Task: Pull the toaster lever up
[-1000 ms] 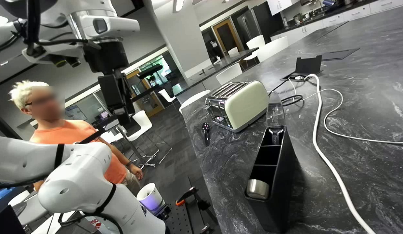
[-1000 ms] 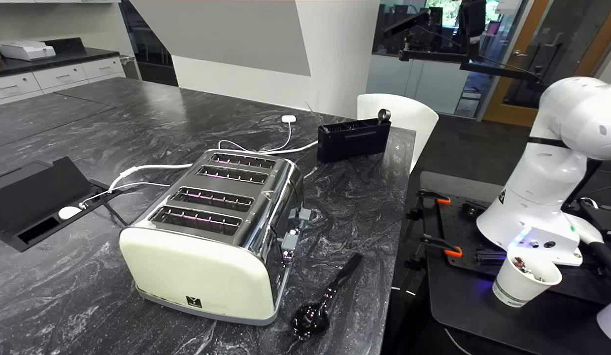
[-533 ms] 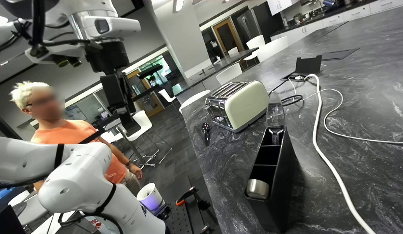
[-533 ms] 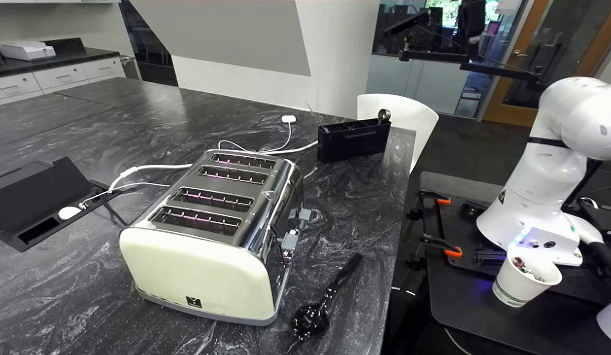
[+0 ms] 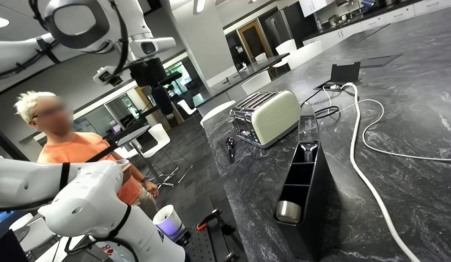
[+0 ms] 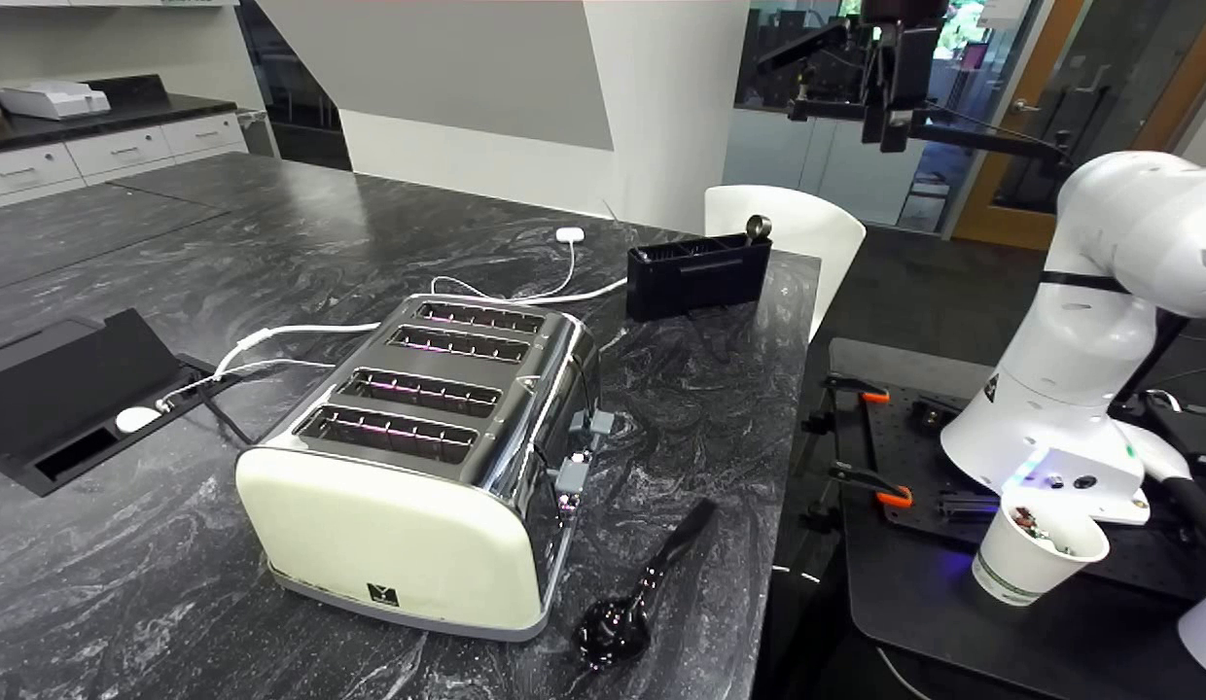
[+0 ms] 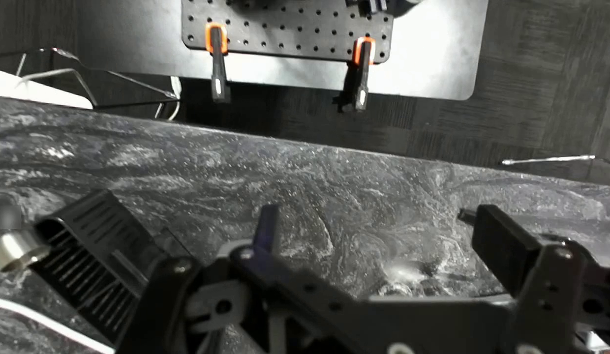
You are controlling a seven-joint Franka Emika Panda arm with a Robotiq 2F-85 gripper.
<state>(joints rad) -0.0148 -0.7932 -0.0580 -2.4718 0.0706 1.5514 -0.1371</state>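
Note:
The cream and silver toaster (image 5: pixel 276 116) stands on the dark marbled counter, also in an exterior view (image 6: pixel 389 544). On its silver end face, two small grey lever tabs stick out: a nearer lever (image 6: pixel 572 474) and a farther lever (image 6: pixel 601 422). My gripper (image 5: pixel 167 107) hangs in the air off the counter's edge side, apart from the toaster; it also shows at the top of an exterior view (image 6: pixel 893 136). In the wrist view my gripper (image 7: pixel 373 214) is open, its fingers wide apart with nothing between them. There the gripper's body covers the lower middle, and the toaster cannot be clearly made out.
A black glossy spoon (image 6: pixel 642 593) lies beside the toaster's lever end. A black divided box (image 5: pixel 309 203) holding a metal item stands on the counter (image 5: pixel 254 189). White cables (image 5: pixel 356 145) run over the counter. A person (image 5: pixel 80 145) stands behind the arm.
My gripper has moved sideways toward the toaster side and turned; it has come down into clearer sight at the top of an exterior view. The toaster and its levers have not moved.

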